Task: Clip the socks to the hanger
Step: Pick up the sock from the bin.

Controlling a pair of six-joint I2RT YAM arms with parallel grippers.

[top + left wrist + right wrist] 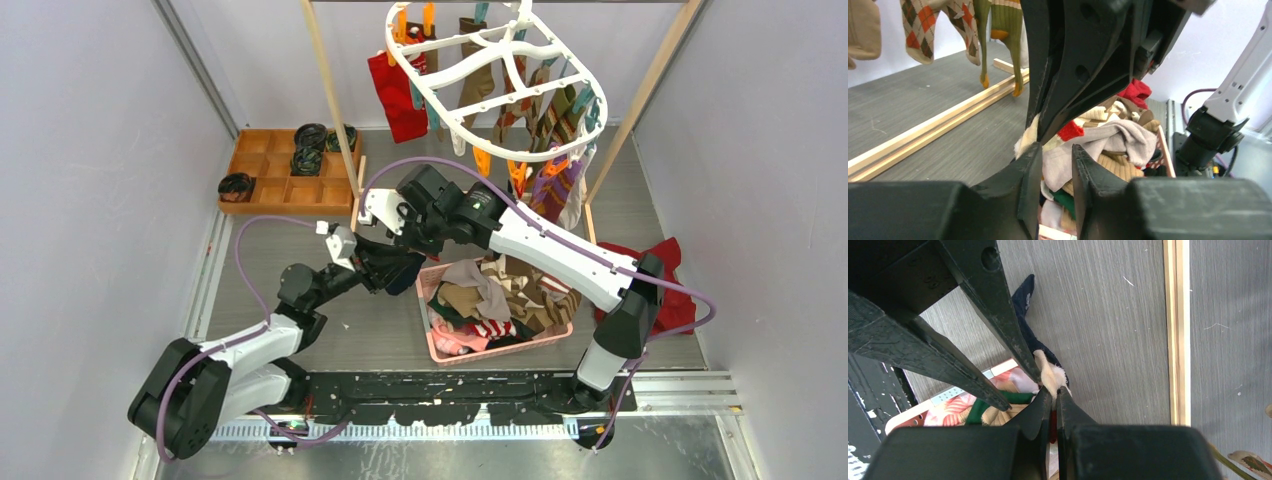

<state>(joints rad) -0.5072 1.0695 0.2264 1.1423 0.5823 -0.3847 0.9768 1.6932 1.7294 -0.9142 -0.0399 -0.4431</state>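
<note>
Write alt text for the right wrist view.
The right gripper is shut on the cream cuff of a navy fabric sock, over a grey wood-grain table. The left gripper reaches the same cuff from the upper left.

From my screen the socks (500, 295) read as soft knitted cloth, some of them ribbed. The hanger (436, 112) is smooth, slightly glossy white plastic, and the basket (500, 343) is pink plastic. The table (380, 320) looks matt grey with a fine brushed grain. The tray (270, 190) and posts (325, 90) are bare pale wood.
</note>
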